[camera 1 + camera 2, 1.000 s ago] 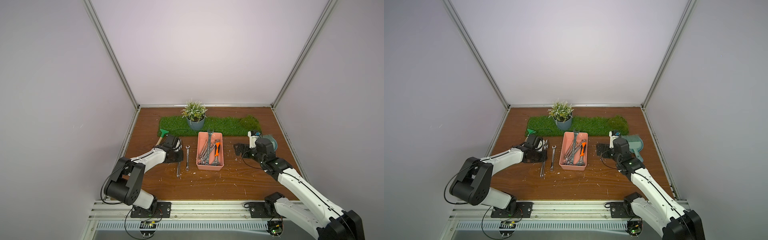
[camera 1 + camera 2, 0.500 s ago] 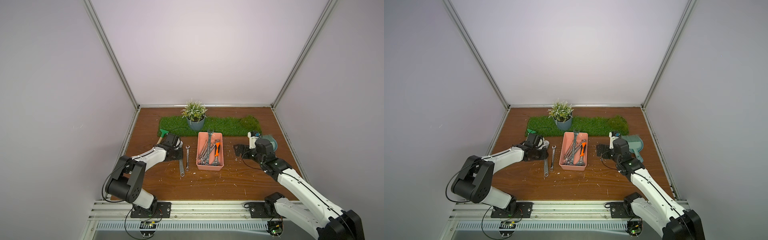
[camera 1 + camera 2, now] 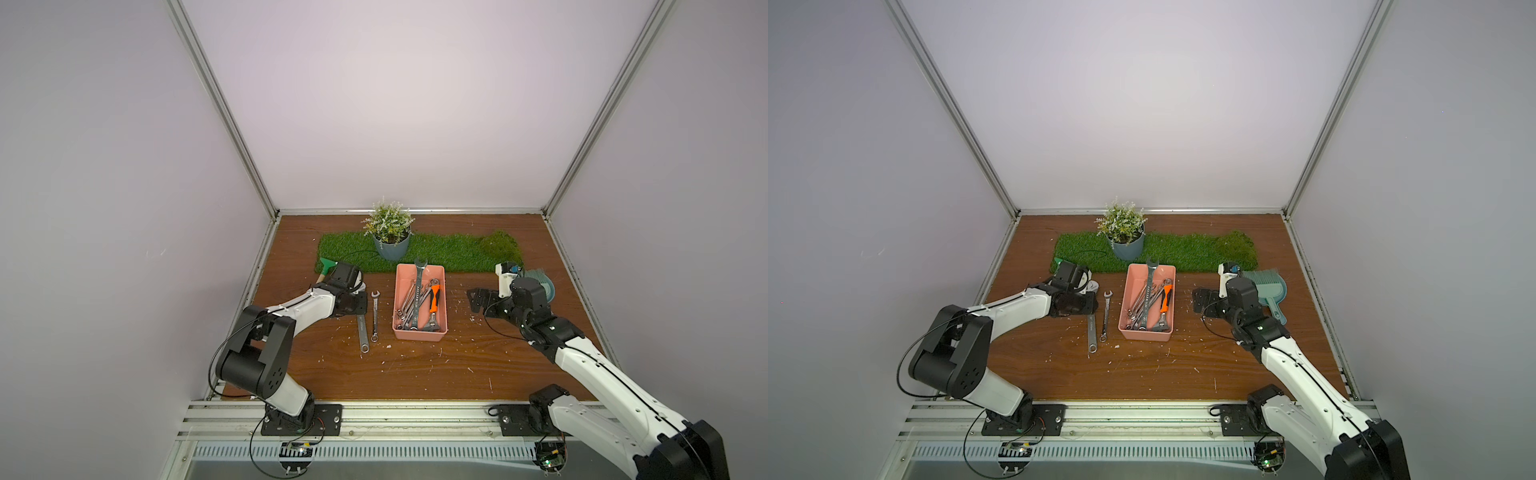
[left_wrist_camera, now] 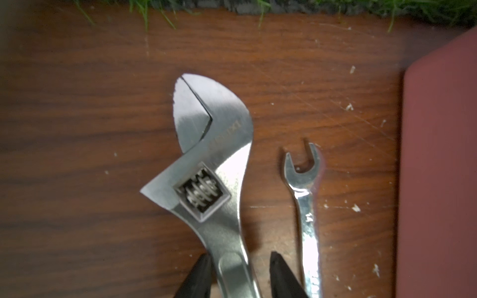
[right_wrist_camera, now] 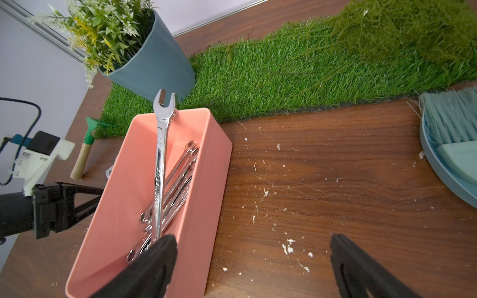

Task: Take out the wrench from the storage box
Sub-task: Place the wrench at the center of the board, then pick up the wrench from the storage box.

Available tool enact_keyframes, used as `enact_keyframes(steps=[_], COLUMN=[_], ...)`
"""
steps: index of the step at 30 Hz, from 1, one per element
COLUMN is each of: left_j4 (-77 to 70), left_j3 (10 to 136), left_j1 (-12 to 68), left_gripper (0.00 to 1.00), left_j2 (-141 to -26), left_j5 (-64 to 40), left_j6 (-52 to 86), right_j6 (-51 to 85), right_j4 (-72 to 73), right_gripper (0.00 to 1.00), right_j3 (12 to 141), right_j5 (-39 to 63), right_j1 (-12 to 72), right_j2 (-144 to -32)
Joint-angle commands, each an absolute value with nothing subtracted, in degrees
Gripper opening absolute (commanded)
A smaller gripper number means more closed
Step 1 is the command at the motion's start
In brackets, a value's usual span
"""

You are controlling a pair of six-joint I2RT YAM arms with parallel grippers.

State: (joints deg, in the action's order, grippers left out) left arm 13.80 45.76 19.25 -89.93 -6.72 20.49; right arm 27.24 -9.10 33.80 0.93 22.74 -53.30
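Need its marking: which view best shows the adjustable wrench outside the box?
Left wrist: the adjustable wrench fills the frame, head and thumbwheel close up. Both top views show only its small handle, head under the left arm. Right wrist: not clearly visible.

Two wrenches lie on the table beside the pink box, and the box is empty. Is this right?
Not entirely. The adjustable wrench and the small wrench do lie on the table beside the storage box, but the box is not empty: both top views show several wrenches and an orange-handled tool inside it.
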Motion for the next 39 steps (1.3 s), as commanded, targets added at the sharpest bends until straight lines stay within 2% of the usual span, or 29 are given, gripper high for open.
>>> enact_keyframes(steps=[1,11,18,23,28,31,39], left_j4=[17.4,19.7,23.2,25.2,24.1,23.9,22.3], left_j3=[48.1,49.1,50.1,50.8,50.9,51.4,53.1], left_j1=[20.4,23.5,23.9,24.2,24.3,24.3,26.2], left_gripper=[0.39,0.41,0.29,0.27,0.34,0.44,0.53], left_j2=[-91.1,-94.6,-93.3,-93.0,-92.3,-91.8,-84.6], left_j5=[-1.0,3.9,7.5,6.5,4.2,3.2,0.7], left_j6=[18.0,17.5,16.6,15.1,16.8,18.3,25.5], right_j6=[27.0,26.9,26.6,26.7,26.9,26.8,26.7], right_j4=[-8.5,-8.9,-9.3,-9.2,-9.1,-9.3,-9.5], right_gripper=[0.99,0.99,0.99,0.99,0.99,0.99,0.99], right_j3=[34.3,34.2,34.4,34.2,34.1,34.2,34.8], right_j5=[0.9,1.1,0.9,1.1,1.2,1.0,1.3], right_j1=[22.6,22.6,22.6,22.6,22.6,22.6,22.6], right_j2=[-51.5,-50.9,-50.4,-50.2,-50.1,-49.9,-49.9])
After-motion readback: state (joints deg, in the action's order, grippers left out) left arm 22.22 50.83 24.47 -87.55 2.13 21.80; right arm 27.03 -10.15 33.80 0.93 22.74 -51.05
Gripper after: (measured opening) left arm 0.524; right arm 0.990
